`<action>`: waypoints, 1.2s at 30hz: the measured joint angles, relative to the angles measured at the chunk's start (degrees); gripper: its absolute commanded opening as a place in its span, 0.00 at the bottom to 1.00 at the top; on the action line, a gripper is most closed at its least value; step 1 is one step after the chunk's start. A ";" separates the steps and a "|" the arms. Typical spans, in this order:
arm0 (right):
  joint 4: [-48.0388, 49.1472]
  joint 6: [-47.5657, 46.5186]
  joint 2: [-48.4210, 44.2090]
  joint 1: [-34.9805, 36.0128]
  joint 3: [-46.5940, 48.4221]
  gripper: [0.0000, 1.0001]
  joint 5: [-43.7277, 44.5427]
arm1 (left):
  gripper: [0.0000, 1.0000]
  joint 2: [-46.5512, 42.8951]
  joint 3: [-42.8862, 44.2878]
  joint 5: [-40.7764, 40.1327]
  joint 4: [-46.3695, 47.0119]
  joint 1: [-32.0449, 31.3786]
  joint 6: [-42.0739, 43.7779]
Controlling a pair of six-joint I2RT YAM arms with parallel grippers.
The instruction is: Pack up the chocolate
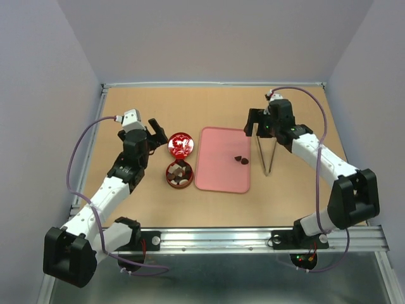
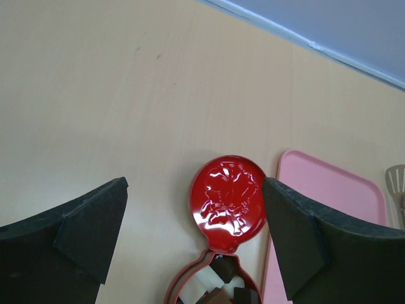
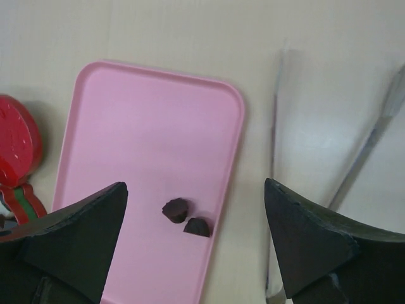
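The left gripper (image 2: 194, 185) stands wide open with nothing between its fingers (image 2: 82, 240). Just ahead of it, in line with the gap, the red lid (image 2: 229, 202) lies on the tabletop (image 2: 126, 95) with its shiny embossed face showing. Closer in, touching the lid's near edge, sits the open tin (image 2: 183, 272). It holds most of the chocolates (image 2: 223, 269), dark pieces and pale ones together. The pink tray (image 2: 329, 196) lies off this gripper's right finger, just beside the tin and lid.

The right gripper (image 3: 196, 185) is also spread wide and holds nothing. It hangs above the tray, and two dark chocolates lie side by side, nearly touching, on the tray within the gap, a little nearer the left finger (image 3: 69, 247). No other pieces are visible on the tray. To this gripper's right, metal tongs (image 3: 275, 158) rest on the tabletop just beside the tray. Their two arms spread apart, and one runs under the right finger. The lid and tin show at the far left of this gripper's view.
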 measured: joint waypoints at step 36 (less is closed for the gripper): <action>8.09 -4.55 31.26 14.97 22.43 0.75 -20.28 | 0.54 9.35 -6.56 -1.66 -19.50 -11.61 -16.50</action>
